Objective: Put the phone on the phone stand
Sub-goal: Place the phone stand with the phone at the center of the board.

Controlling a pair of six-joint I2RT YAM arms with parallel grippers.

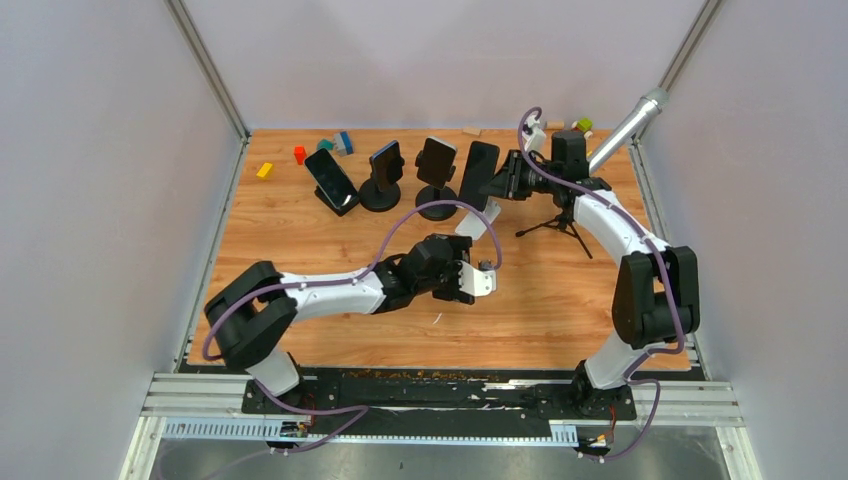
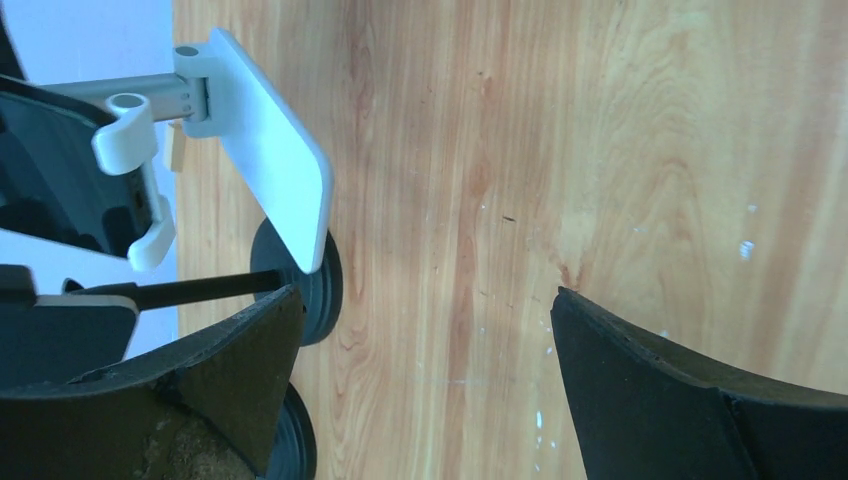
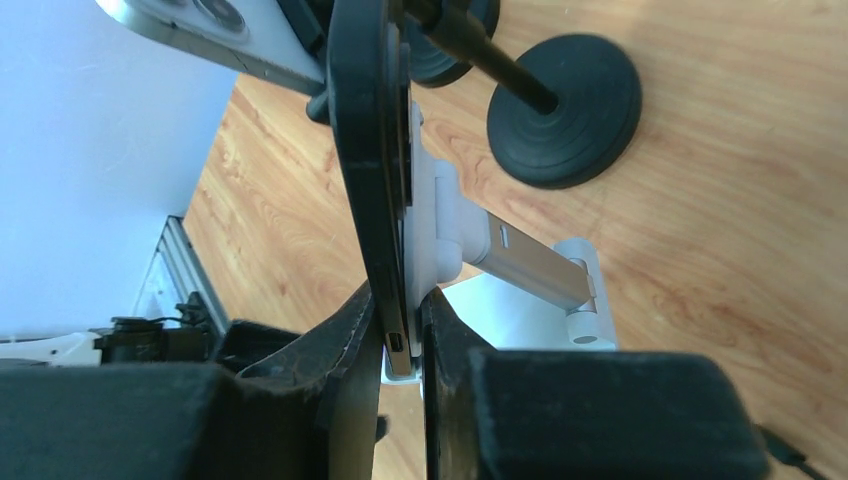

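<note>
Pale walls close in a wooden worktop (image 1: 560,310), with a row of phones on black round-based stands (image 1: 382,178) along its far side. From above, the dark phone (image 1: 478,172) stands at the right end of that row, and the right pincer (image 1: 510,178) meets it from the right. That view does not show how the grip sits.

The right wrist view does. The phone (image 3: 365,150) is seen edge-on, its back lying against the white cradle of the phone stand (image 3: 520,262). The right pincer (image 3: 400,310) is clamped on the phone's near end, one finger on each face.

The left pincer (image 1: 478,281) hangs over the middle of the worktop with its jaws wide apart. Its own camera confirms nothing lies between them (image 2: 425,310), only bare wood. The same view shows the stand's white plate (image 2: 265,150) raised above the worktop just beyond the left finger.
</note>
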